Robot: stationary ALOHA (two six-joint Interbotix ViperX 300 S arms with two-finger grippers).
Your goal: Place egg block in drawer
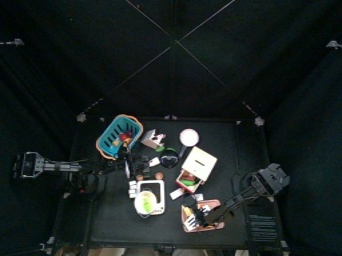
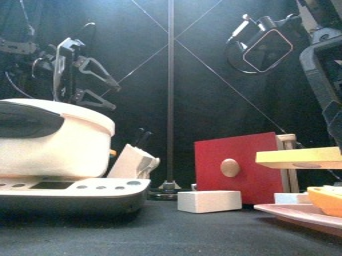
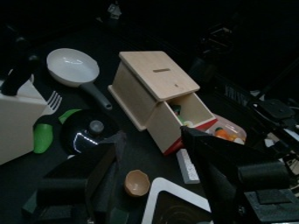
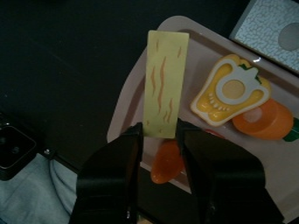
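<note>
- Far left, my left arm (image 1: 47, 165) is parked at the bench (image 1: 227, 140) edge. Its pincer (image 3: 152, 157) is spread wide with nothing between the jaws, up off the surface.
- Next along, at the back-left, there's a blue and orange basket (image 1: 118, 135).
- In front of that is a white cooker (image 2: 54, 140) on its control base, close up to the front camera. From overhead I see something green lying on it.
- Through the left wrist camera I'm picking up a white frying pan (image 3: 73, 66), a black dial (image 3: 91, 136) and a small wooden bowl (image 3: 138, 181), all on the bench near the box.
- Middle of the bench: the wooden box (image 3: 149, 80). Its red-fronted drawer (image 3: 190, 115) is pulled out and open. Some orange and green bits are inside; I can't tell what they are.
- A white block (image 2: 210, 200) lies just in front of the drawer.
- Front right is the pink tray (image 4: 126, 105), and the egg block (image 4: 232, 87) is held above it. It is a long yellow slab with orange-brown streaks, and it is not in the drawer.
- A yellow pepper slice lies just beside the egg block and touches an orange piece (image 4: 263, 122).
- My right pincer (image 4: 163, 133) hangs over the near end of that tray, jaws closed on the egg block. A second small orange piece (image 4: 167, 164) shows in the gap below them, and the pepper slice is off to one side of the jaws.
- Beyond the tray's corner there's a grey-blue textured pad (image 4: 274, 22).
</note>
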